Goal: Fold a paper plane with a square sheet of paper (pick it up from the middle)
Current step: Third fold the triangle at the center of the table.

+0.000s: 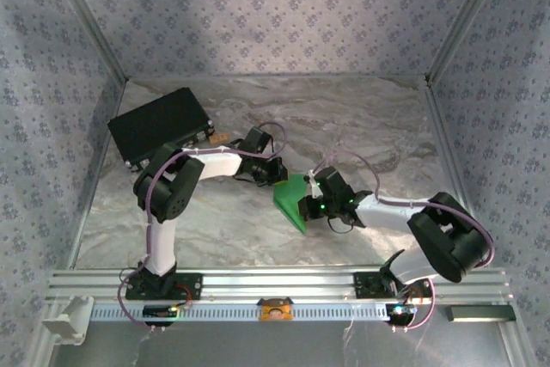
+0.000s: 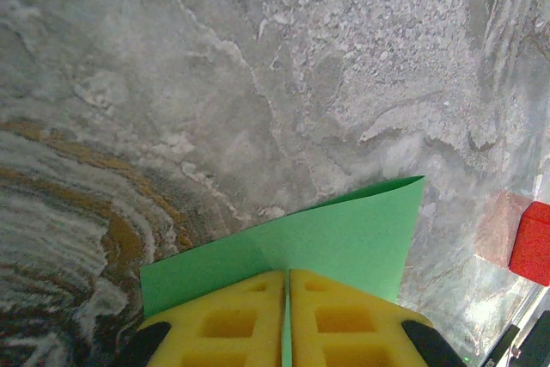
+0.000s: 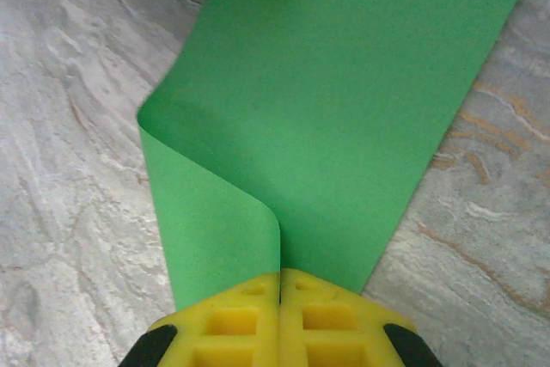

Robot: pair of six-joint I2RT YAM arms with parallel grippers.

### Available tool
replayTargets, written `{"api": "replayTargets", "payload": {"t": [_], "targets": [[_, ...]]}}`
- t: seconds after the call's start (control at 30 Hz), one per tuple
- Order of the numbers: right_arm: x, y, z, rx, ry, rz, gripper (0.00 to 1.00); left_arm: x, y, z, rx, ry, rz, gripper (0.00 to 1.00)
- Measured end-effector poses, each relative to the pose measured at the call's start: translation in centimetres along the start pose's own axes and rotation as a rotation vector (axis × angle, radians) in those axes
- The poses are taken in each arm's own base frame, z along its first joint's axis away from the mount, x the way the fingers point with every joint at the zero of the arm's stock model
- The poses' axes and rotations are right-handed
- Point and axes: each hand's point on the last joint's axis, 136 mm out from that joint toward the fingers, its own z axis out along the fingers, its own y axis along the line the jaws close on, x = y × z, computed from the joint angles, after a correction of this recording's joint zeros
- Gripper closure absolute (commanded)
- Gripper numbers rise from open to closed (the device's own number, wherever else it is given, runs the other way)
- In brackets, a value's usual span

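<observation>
In the top view the left arm rises from its base at 7 o'clock, folds at the elbow and reaches in toward the centre, the left gripper [image 1: 282, 176] at the upper edge of a thin bright green square sheet of paper [image 1: 290, 204]. The right arm comes in low from 5 o'clock, the right gripper [image 1: 309, 201] at the sheet's 3 o'clock side, so the sheet sits between the two, just off centre. A black rectangular hard case [image 1: 161, 125] lies at 10 o'clock behind the left elbow. The grey marble-patterned tabletop [image 1: 361, 118] is open toward 12 and 2 o'clock, bounded by metal frame rails and patterned wallpaper walls [image 1: 275, 15] on three sides. In the left wrist view the yellow fingers [image 2: 232, 324] are slightly apart over the sheet, with green showing in the gap. The paper fans out toward 12 o'clock to a corner at 1 o'clock, above grey-and-brown veined marble, and a small red block [image 2: 534, 242] stands apart at 3 o'clock near the table's edge. In the right wrist view that gripper's yellow fingers [image 3: 331, 320] are closed on the sheet. Its 9 o'clock side curls over in a soft roll, while the flat part runs up to 12 o'clock, where the other gripper's yellow finger meets the top edge at 11 o'clock.
</observation>
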Motion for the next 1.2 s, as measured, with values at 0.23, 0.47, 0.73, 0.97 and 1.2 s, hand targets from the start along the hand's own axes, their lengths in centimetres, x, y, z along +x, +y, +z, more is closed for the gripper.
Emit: {"api": "replayTargets", "payload": {"t": [0.23,0.47,0.73,0.97,1.2], "targets": [[-0.11,0.33,-0.19,-0.011,-0.004,-0.004,1.00,0.00,0.01,0.00,-0.001,0.000,0.000,0.90],[0.50,0.02,0.28,-0.005,0.021,0.001,1.00,0.00,0.01,0.00,-0.001,0.000,0.000,0.90],[0.44,0.04,0.31,-0.004,0.020,0.001,1.00,-0.01,0.03,0.01,-0.002,-0.001,0.000,0.90],[-0.19,0.36,0.24,-0.010,0.008,-0.003,1.00,-0.03,0.04,0.00,-0.002,-0.002,0.000,0.90],[-0.18,0.35,0.25,-0.010,0.008,-0.003,1.00,-0.01,0.05,0.01,-0.003,-0.001,0.000,0.90]]}}
